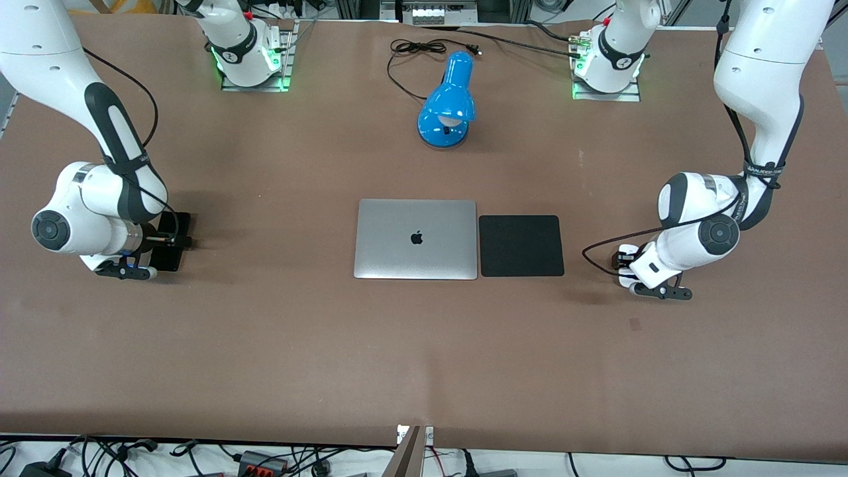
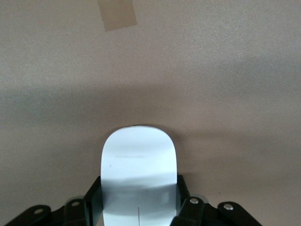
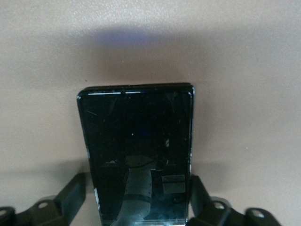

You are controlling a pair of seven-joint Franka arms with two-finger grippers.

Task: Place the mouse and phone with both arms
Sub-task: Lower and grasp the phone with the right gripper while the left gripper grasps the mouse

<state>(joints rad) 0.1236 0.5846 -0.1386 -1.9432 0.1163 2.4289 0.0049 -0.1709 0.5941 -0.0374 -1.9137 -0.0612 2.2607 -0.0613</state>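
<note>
The white mouse [image 1: 625, 279] lies on the brown table toward the left arm's end. My left gripper [image 1: 626, 262] is down over it. In the left wrist view the mouse [image 2: 138, 155] sits between the black fingers [image 2: 94, 200], which press on both its sides; my left gripper [image 2: 139, 197] is shut on it. The black phone [image 1: 171, 262] lies flat toward the right arm's end, under my right gripper [image 1: 165, 242]. In the right wrist view the phone [image 3: 136, 132] lies between the fingers [image 3: 75, 190] of my right gripper [image 3: 139, 197], with a thin strip of table showing at one side; it is open.
A closed silver laptop [image 1: 415, 238] lies mid-table with a square black mouse pad [image 1: 521, 245] beside it toward the left arm's end. A blue desk lamp [image 1: 447, 106] and its cable [image 1: 417, 50] lie near the bases. A tape patch [image 2: 117, 13] marks the table.
</note>
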